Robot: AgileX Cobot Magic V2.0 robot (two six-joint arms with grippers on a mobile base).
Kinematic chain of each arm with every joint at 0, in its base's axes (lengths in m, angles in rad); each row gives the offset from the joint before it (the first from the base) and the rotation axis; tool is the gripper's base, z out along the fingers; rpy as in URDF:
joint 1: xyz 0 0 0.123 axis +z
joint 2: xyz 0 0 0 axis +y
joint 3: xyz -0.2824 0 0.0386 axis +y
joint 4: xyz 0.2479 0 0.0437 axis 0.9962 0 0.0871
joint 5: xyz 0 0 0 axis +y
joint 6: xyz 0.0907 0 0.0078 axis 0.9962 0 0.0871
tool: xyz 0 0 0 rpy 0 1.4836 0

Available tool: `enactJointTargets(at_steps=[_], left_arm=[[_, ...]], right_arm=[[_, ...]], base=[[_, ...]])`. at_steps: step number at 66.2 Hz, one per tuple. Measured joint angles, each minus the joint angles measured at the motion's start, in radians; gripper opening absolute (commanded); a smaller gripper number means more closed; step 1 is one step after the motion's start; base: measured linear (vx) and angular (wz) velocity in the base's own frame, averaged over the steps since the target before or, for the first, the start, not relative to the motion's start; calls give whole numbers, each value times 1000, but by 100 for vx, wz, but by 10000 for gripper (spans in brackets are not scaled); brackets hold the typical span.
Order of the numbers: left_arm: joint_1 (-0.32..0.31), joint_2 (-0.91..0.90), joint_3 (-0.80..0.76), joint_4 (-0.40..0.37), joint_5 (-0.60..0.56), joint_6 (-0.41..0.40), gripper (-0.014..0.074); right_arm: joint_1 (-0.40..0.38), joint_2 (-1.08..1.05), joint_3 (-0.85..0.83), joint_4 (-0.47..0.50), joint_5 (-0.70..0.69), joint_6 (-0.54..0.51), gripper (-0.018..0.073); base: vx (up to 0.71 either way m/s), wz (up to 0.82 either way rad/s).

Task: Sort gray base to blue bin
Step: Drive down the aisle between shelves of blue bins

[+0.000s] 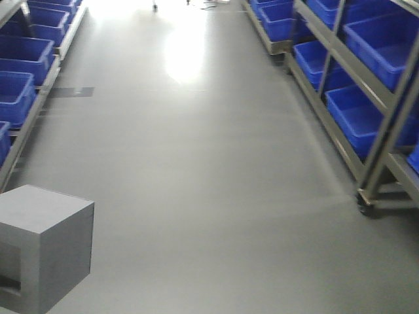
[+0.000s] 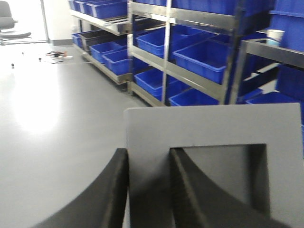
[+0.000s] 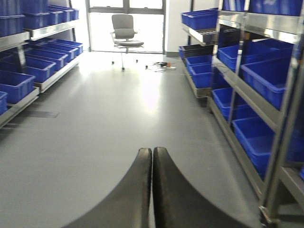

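Note:
The gray base (image 1: 44,243) is a matte gray cube held up at the lower left of the front view, above the floor. In the left wrist view its recessed face (image 2: 216,130) fills the lower right. My left gripper (image 2: 148,153) is shut on the base's thick left border, one finger outside and one inside the recess. My right gripper (image 3: 152,151) is shut with nothing in it, pointing down the aisle. Several blue bins (image 1: 363,118) sit on the racks on both sides; which one is the task's blue bin I cannot tell.
A metal rack (image 1: 376,173) on castors lines the right of the aisle, and a lower rack (image 1: 29,114) lines the left. The gray floor (image 1: 196,183) runs between them. An office chair (image 3: 124,33) stands at the far end by a bright window.

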Motion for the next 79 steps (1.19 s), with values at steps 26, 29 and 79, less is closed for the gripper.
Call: enactJointTargets(at_steps=[26, 29, 79], left_arm=[[0, 0, 0, 0, 0, 0, -6], [0, 0, 0, 0, 0, 0, -6], [0, 0, 0, 0, 0, 0, -6]], right_arm=[[0, 0, 0, 0, 0, 0, -9], [0, 0, 0, 0, 0, 0, -9], [0, 0, 0, 0, 0, 0, -9]], base=[[29, 19], [35, 1], [40, -3]])
